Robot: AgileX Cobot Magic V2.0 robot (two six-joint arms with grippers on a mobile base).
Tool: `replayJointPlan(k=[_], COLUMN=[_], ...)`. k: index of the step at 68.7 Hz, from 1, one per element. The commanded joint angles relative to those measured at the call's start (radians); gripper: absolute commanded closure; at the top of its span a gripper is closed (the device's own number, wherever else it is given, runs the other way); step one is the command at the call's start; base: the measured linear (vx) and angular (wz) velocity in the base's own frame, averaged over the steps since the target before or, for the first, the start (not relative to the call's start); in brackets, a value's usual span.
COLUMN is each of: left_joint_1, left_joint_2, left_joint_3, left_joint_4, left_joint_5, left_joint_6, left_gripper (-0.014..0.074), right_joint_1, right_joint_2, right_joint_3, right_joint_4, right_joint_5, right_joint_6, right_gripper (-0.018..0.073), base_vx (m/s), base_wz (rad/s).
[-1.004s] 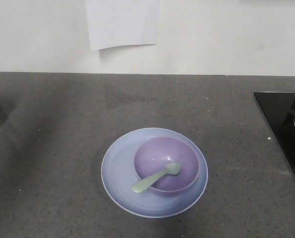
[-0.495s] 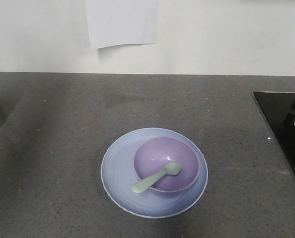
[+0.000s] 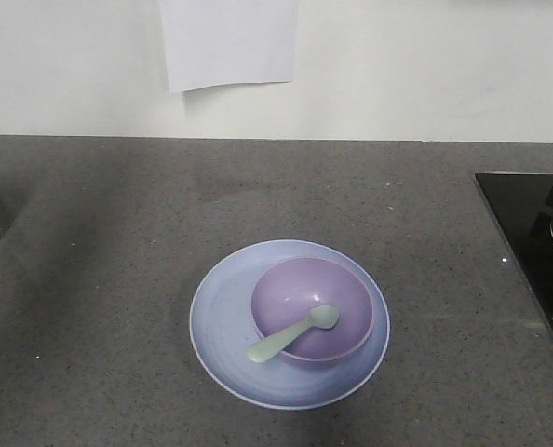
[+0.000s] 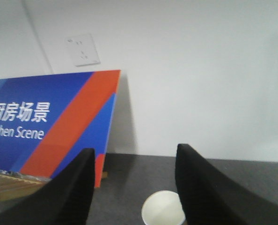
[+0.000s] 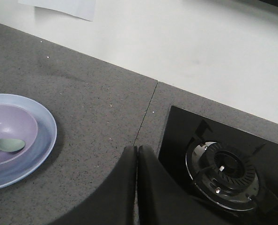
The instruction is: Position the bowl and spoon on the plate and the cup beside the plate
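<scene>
Front view | spoon [image 3: 293, 334] in bowl [image 3: 312, 308] | bowl on plate [image 3: 222, 321] | cup [image 4: 163, 209] seemingly empty

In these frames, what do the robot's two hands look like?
Only the fingers show, from the wrist cameras. The left hand has two broad matte black fingers with curved, tapering outlines. The right hand has the same plain black fingers. No cables, markings or arm links are visible.

From my left wrist view I read one sign only: a flat blue board with a broad orange-red diagonal stripe [image 4: 59, 124], leaning against the white wall. It carries white Chinese characters "厨房场景" and, beneath them, white Latin lettering cut off at the frame's left edge, of which "itchen Scene" is legible. The white sheet of paper on the wall [image 3: 228, 42] shows no readable text. Nothing else bears markings I can read.
</scene>
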Motion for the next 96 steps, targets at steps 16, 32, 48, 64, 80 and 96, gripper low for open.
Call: replayJointPlan(k=[16, 32, 48, 64, 80, 96], left_joint_1=[0.004, 0.173, 0.391, 0.597, 0.816, 0.882], left_joint_2=[0.101, 0.182, 0.203, 0.206, 0.323, 0.411], left_joint_3=[-0.017, -0.017, -0.016, -0.016, -0.016, -0.016], left_joint_4=[-0.081, -0.051, -0.137, -0.228, -0.477, -0.708], left_joint_5=[-0.027, -0.031, -0.127, -0.264, -0.302, -0.361], left_joint_6=[0.062, 0.090, 0.139, 0.158, 0.270, 0.371], left_gripper=[0.0220, 0.0220, 0.0235, 0.0298, 0.0343, 0.0343], right_joint_1=[-0.002, -0.002, -0.002, -0.002, -0.002, -0.002], right_joint_2=[0.010, 0.010, 0.010, 0.010, 0.010, 0.010], right_joint_3=[-0.020, -0.020, -0.020, -0.020, -0.020, -0.020], right_joint_4=[-0.017, -0.016, -0.016, -0.016, -0.014, 0.002], right_joint_5=[-0.052, -0.030, -0.017, -0.011, 0.005, 0.013], right_joint_6=[0.010, 0.019, 0.019, 0.019, 0.019, 0.019], right_gripper=[0.0564, 0.0564, 0.0564, 0.0564, 0.0564, 0.0564], base_vx=[0.00, 0.00, 0.00, 0.00, 0.00, 0.00], base_wz=[0.00, 0.00, 0.00, 0.00, 0.00, 0.00])
